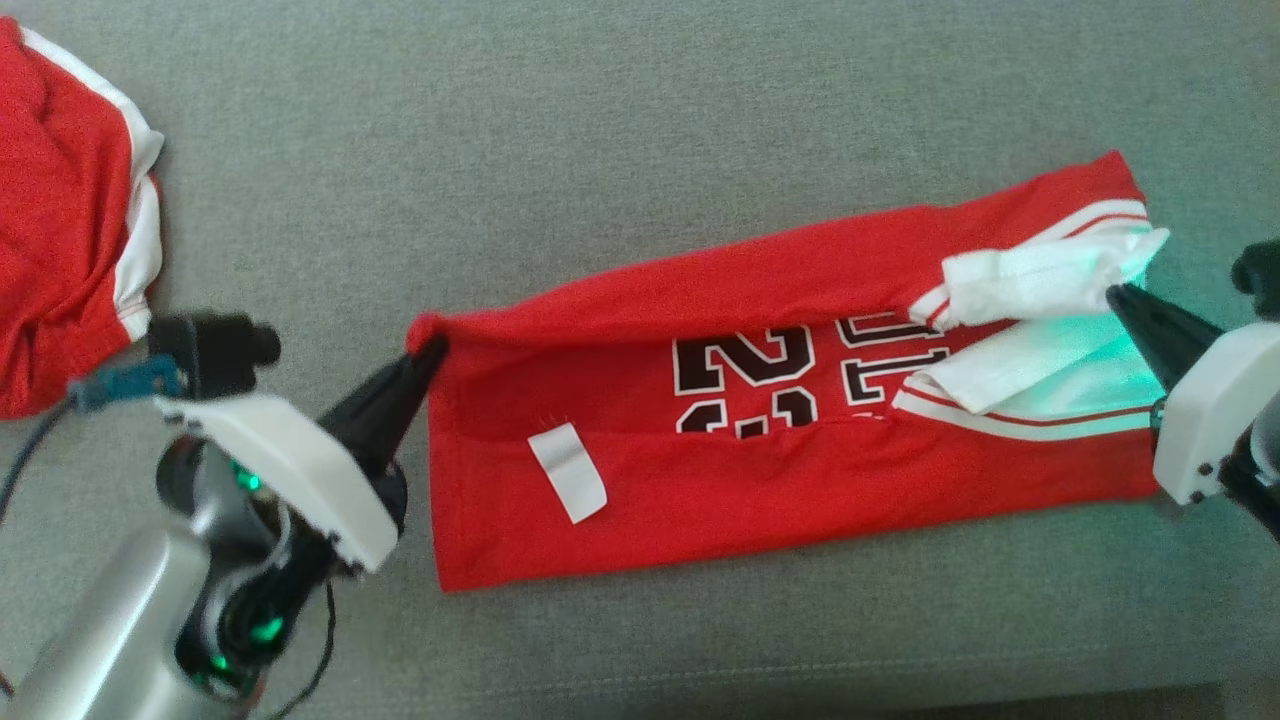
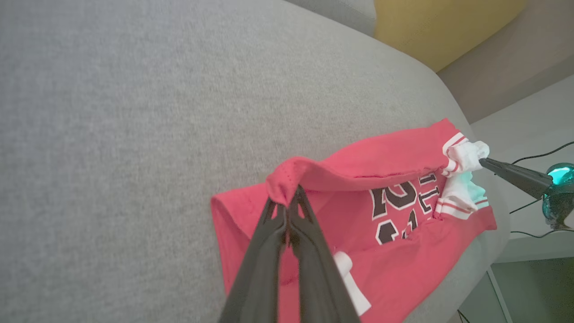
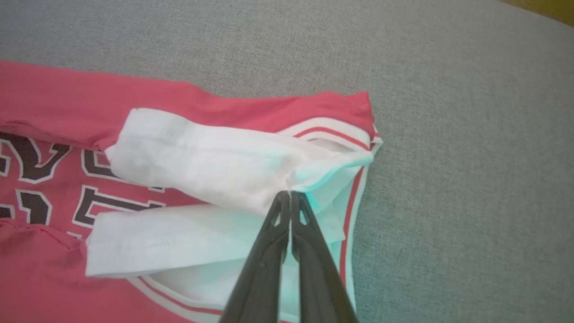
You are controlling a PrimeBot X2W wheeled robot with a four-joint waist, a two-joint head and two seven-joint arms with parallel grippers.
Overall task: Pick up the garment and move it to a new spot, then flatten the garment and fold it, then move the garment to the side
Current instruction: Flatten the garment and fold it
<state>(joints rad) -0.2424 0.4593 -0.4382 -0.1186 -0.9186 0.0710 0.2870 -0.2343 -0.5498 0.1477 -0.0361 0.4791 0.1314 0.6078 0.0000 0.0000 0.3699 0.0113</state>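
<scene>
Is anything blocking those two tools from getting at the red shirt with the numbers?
Nothing visible. Both tools are shut on the red shirt itself: the left tool pinches a red corner, the right tool pinches its white end.

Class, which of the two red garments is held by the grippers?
The numbered jersey in the middle, pinched at both ends; the crumpled garment at far left lies untouched.

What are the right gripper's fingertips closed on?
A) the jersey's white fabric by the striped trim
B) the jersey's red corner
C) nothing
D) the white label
A: the right gripper is shut on the white fabric at the striped end of the jersey; the left gripper holds the red corner.
</scene>
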